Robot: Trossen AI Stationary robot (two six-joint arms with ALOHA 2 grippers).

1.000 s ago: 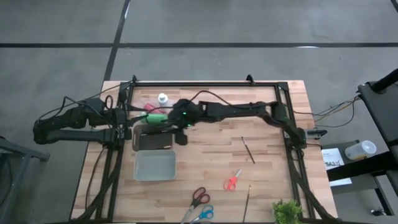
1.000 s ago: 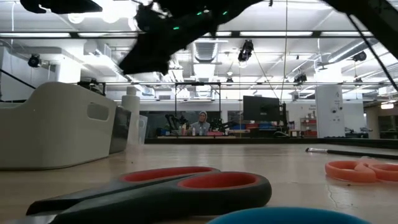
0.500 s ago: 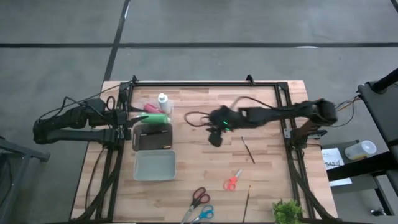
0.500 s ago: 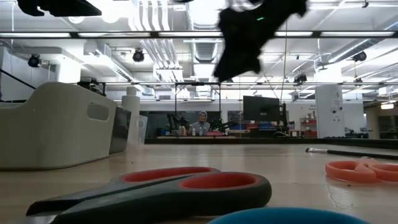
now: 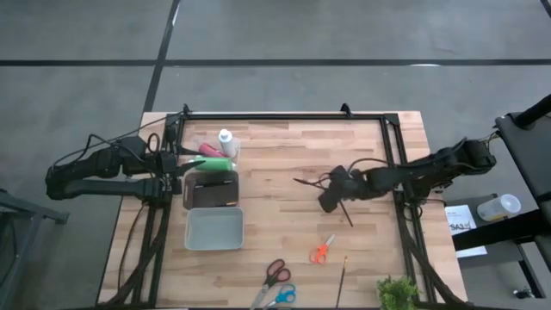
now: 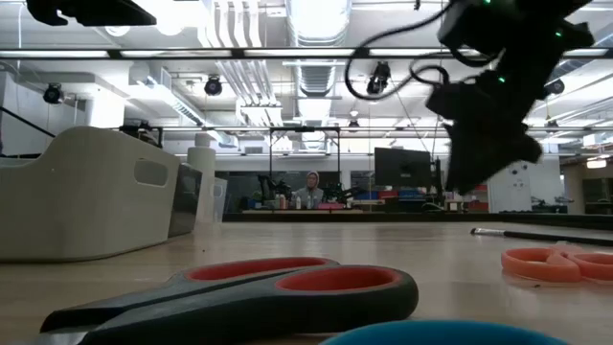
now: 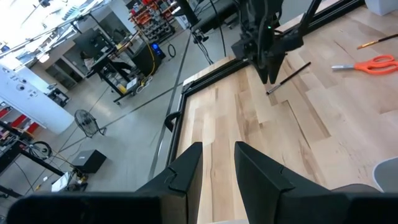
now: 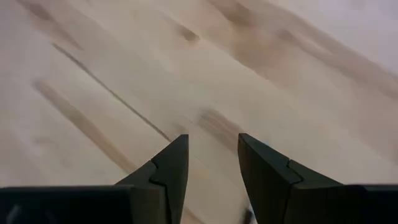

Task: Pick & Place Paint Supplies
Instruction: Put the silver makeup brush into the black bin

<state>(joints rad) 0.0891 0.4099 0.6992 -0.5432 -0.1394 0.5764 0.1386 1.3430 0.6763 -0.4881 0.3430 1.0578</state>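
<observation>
At the far left of the table a green paint bottle (image 5: pixel 217 164) lies on its side beside a dark tray (image 5: pixel 211 191). A red one (image 5: pixel 209 149) on its side and an upright white one (image 5: pixel 225 138) are just beyond it. My left gripper (image 5: pixel 183 164) waits next to them, open and empty (image 7: pixel 217 165). A thin brush (image 5: pixel 347 215) lies flat on the wood right of centre. My right gripper (image 5: pixel 329 201) hovers over its far end, pointing steeply down, open with nothing between the fingers (image 8: pixel 211 162). A second brush (image 5: pixel 343 275) lies near the front edge.
A pale grey bin (image 5: pixel 215 229) sits in front of the dark tray. Orange scissors (image 5: pixel 321 251), red-and-black scissors (image 5: pixel 275 272) and blue scissors (image 5: pixel 281 297) lie toward the near edge. A small green plant (image 5: pixel 398 294) stands at the near right corner. A black frame (image 5: pixel 284 116) runs round the table.
My right gripper has swept from the green bottle at the far left toward the table's right edge. It has sunk, rolled its wrist and tipped downward, and now hangs above the brush. The green bottle has stayed lying by the dark tray.
</observation>
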